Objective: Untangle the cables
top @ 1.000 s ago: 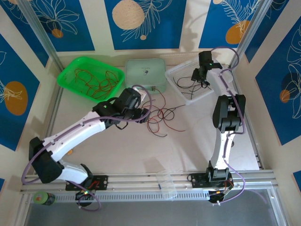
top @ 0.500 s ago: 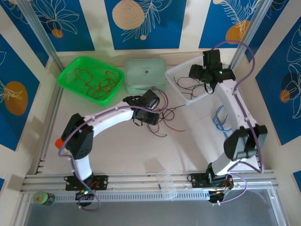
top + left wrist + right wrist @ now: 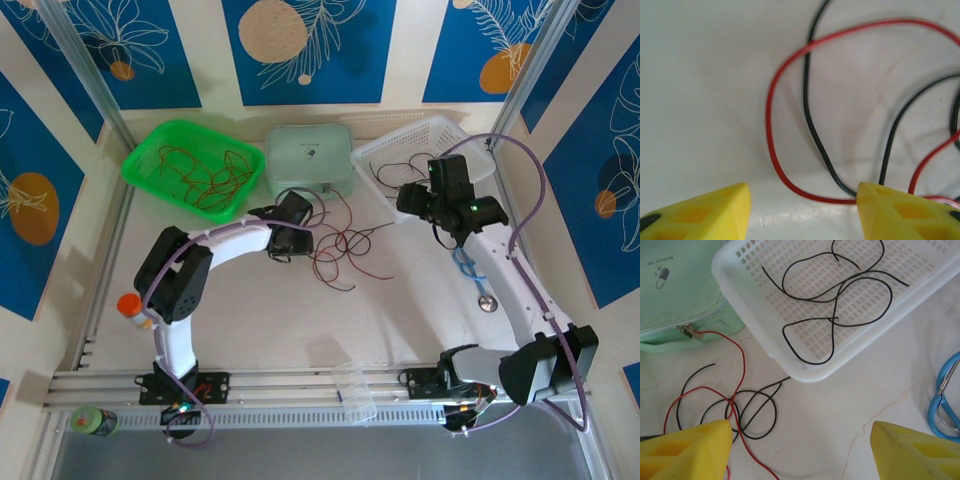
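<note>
Thin red and black cables lie tangled on the white table just right of my left gripper. In the left wrist view my left gripper is open low over the table. A red cable curves through the gap to the right fingertip, and a black cable ends there too. My right gripper hovers at the near side of the white basket. It is open over bare table, with a black cable loop and a red cable by its left finger.
Black cables lie in the white basket. A green tray at the back left holds red cables. A mint case stands between them. A light blue stethoscope, an orange-capped bottle and a clear cup are nearby.
My right gripper has swung from over the basket toward the near side, up over the table. My left gripper went right to the tangle, then drew back a little, its jaws narrowing.
</note>
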{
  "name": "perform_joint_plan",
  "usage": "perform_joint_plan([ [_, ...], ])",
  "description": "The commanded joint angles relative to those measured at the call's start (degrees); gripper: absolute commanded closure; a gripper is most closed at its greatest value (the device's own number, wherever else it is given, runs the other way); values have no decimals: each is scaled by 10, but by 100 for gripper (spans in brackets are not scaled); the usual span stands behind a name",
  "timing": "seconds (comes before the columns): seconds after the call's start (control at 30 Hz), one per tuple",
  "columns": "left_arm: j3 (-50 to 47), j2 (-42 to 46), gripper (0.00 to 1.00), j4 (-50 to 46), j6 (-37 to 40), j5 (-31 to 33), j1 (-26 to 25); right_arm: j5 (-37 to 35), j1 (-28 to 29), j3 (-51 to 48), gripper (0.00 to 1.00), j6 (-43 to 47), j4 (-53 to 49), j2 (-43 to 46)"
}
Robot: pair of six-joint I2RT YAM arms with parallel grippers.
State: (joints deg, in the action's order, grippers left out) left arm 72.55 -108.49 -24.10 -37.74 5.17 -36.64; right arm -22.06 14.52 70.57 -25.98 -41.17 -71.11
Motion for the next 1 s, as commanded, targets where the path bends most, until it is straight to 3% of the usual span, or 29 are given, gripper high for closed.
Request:
perform_joint_plan([
  [0.0, -6, -1, 46, 38, -18, 12, 10, 11, 3, -10, 27, -11, 4, 10],
  [0.3, 4, -24, 52, 28, -14, 22, 18, 15, 2, -30, 27, -12, 5, 15],
  [0.43, 10, -30, 61, -5, -3, 45, 18, 19, 1, -41, 27, -14, 7, 18],
  [0.67, 29, -56, 67, -32, 15, 53, 18, 31, -7, -57, 27, -16, 14, 24],
  [0.8, 36, -81, 79, -15, 18, 38, 18, 37, -12, -63, 27, -17, 17, 31],
  [0.9, 43, -92, 100, -10, 23, 35, 18, 46, -13, -68, 28, -19, 17, 39],
  [0.97, 42, -84, 100, -6, 28, 36, 18, 56, -13, -73, 28, -21, 13, 46],
])
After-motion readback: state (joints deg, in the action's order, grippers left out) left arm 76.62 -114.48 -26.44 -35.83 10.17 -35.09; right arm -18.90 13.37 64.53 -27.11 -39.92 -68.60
